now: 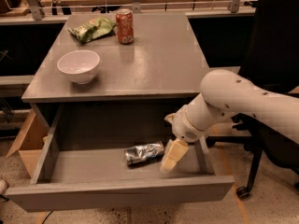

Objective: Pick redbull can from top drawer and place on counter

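Note:
The redbull can point(144, 153) lies on its side in the open top drawer point(121, 195), shiny silver and crinkly, near the drawer's middle. My gripper point(171, 157) hangs from the white arm point(233, 101) inside the drawer, just right of the can, its pale fingers pointing down and almost touching the can's right end. The counter point(159, 59) is the grey tabletop above the drawer.
On the counter stand a white bowl point(78, 65) at the left, an orange-red soda can point(124, 26) at the back, and a green snack bag point(92, 28) beside it. A black office chair point(275, 55) is at the right. A cardboard box point(28, 141) sits left of the drawer.

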`<state>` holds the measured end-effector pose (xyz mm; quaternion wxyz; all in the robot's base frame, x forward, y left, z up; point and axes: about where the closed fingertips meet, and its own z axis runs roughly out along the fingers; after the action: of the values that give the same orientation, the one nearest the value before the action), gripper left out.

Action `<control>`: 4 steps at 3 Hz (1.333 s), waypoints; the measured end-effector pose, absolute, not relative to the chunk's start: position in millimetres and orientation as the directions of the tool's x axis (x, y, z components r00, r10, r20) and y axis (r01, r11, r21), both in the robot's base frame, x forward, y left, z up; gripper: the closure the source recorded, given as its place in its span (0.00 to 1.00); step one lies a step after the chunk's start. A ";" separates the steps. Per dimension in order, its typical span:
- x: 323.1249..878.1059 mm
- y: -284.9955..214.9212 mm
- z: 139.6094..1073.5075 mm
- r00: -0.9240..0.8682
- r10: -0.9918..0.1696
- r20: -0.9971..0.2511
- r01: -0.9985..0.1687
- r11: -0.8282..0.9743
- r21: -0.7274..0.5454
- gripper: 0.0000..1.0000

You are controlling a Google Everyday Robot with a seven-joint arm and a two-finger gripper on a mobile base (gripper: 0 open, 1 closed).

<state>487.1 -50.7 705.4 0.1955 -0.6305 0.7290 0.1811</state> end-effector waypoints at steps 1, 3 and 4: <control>500.1 -37.8 695.3 -0.118 -0.823 -0.556 -0.990 0.139 0.004 0.00; 508.7 -19.4 673.4 -0.104 -0.787 -0.608 -0.992 0.129 0.003 0.00; 505.6 -13.5 663.6 -0.100 -0.780 -0.617 -0.993 0.120 0.010 0.00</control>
<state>505.6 -13.5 663.6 0.2415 -0.6257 0.7084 0.2201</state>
